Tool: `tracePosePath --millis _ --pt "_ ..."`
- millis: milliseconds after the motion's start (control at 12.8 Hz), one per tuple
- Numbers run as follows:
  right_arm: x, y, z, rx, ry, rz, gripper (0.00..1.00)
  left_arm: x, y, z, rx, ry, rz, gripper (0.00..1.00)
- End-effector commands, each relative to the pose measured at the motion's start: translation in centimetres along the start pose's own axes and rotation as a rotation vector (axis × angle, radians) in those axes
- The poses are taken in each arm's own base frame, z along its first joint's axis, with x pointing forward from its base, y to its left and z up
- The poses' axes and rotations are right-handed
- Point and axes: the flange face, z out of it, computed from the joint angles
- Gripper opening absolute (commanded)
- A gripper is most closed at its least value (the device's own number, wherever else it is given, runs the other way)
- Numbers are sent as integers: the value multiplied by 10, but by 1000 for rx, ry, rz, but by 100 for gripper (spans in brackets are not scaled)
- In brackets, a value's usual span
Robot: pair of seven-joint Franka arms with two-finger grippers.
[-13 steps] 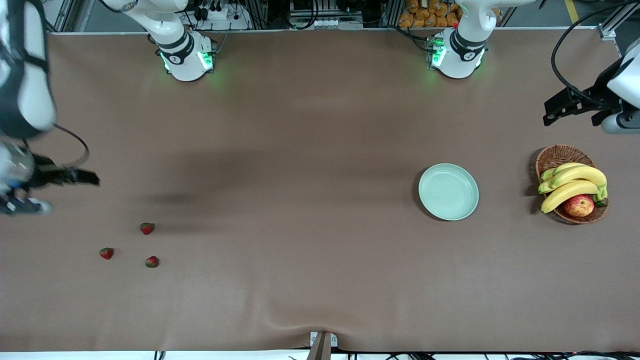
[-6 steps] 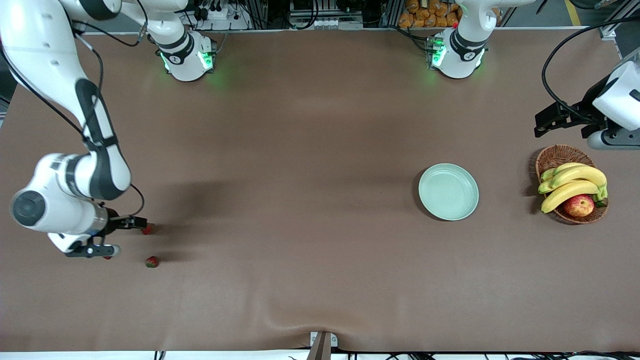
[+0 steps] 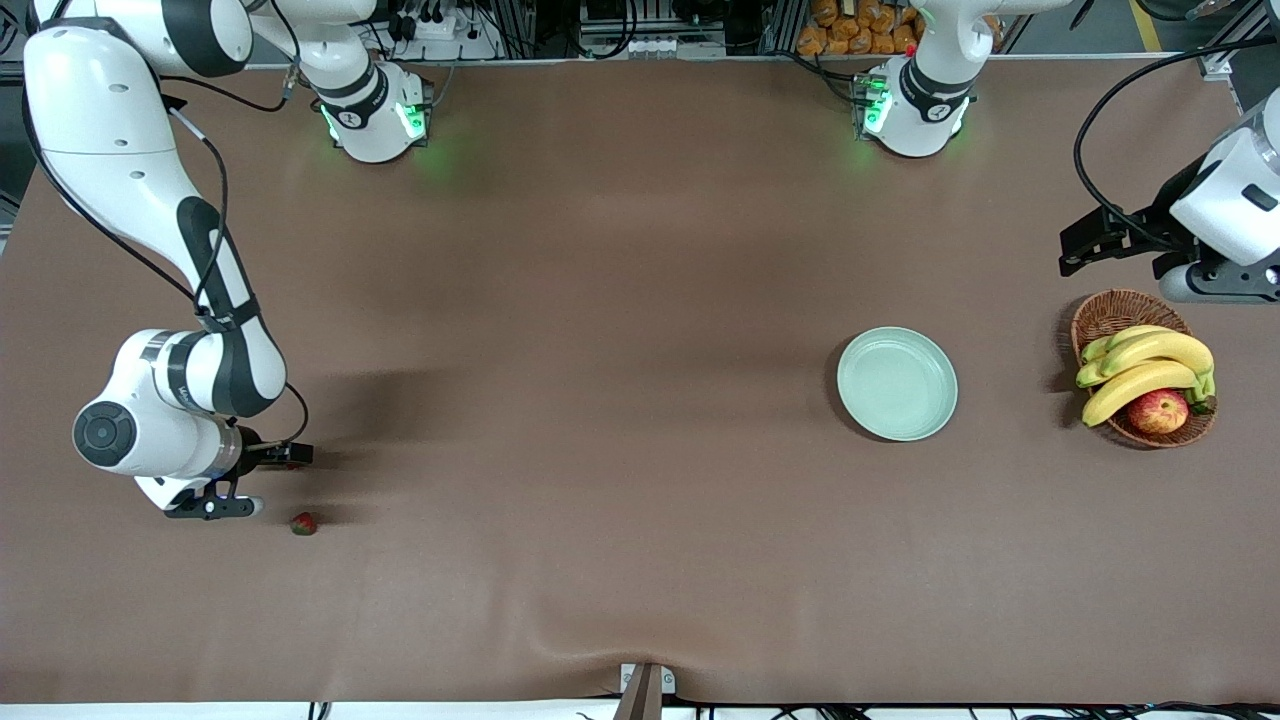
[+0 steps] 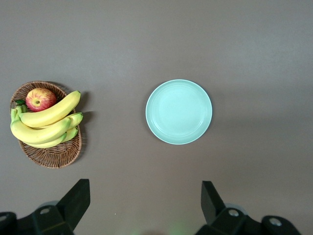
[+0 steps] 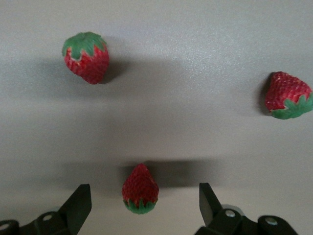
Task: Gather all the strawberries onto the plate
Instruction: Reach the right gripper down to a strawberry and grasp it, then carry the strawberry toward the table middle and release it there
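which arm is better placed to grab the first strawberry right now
Right. The right pincer hangs open over the three strawberries, one lying between its fingers. The left pincer waits open near the basket, at the table's left-arm end, with the plate beside it.

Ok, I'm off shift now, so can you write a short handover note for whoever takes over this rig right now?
Right gripper: open, low over the three strawberries at the right arm's end of the table, one strawberry between its fingers, not gripped.
The other two strawberries lie apart on the table.
Left gripper: open, holding nothing, waiting above the table near the fruit basket.
Plate: toward the left arm's end of the table, beside the basket, nothing in it.
Done: nothing collected.
Left: grasp each strawberry and carry all three to the plate.
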Motion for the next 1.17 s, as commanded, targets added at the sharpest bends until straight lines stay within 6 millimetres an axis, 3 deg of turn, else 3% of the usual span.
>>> tracePosePath --millis 0,156,235,391,547,626,704,938,1016,1095 --pt "2 0 6 13 -5 16 56 0 2 -1 -12 0 4 100" --pt "2 -2 12 20 -13 20 29 0 2 -1 -12 0 4 100" --pt "2 -3 15 31 -15 27 20 0 2 0 -12 -2 4 100" --pt "2 -4 16 34 -17 28 9 1 2 2 -12 -5 4 100" --pt "5 -21 8 34 -10 9 7 1 2 2 -12 -5 4 100" --pt "8 -46 2 37 -3 3 7 1 0 2 -12 -5 1 100" --pt "9 -87 -7 50 10 -28 7 2 -4 2 -12 -5 3 100" --pt "10 -230 -37 94 73 -81 8 1 -7 1 -11 -5 1 100" --pt "-1 -284 -41 89 81 -93 8 1 -7 1 -11 -5 1 100" --pt "-6 -316 -50 100 98 -66 9 1 -7 1 -11 -5 1 100"
